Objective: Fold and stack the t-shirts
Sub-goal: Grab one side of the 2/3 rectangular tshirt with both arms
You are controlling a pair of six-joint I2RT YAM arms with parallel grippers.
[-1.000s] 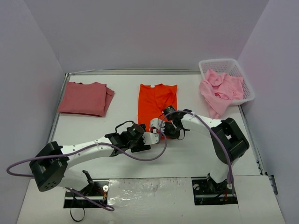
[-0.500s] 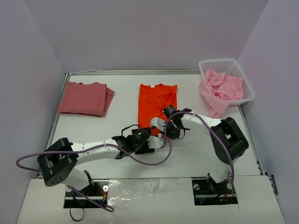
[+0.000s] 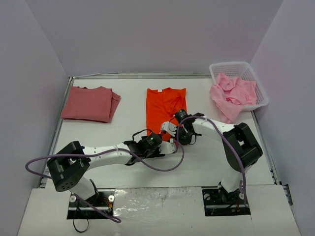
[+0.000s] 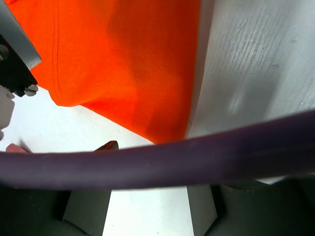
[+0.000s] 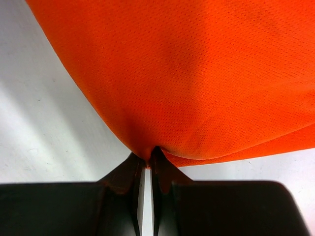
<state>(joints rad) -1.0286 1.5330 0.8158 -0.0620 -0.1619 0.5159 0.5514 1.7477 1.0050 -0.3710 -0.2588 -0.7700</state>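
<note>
The limp orange t-shirt [image 3: 166, 105] suits a hem grip, which the closed right pincer [image 5: 146, 161] has; the left pincer [image 3: 164, 146] hides its gap.

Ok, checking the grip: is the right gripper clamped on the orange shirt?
Yes, the right gripper is shut, pinching a bunched fold of the orange shirt.

Cable [image 4: 157, 169] loops at orange shirt [image 3: 165, 103] near edge (R arm [image 3: 216, 129] too); table [image 3: 128, 123] L holds red shirt.
</note>
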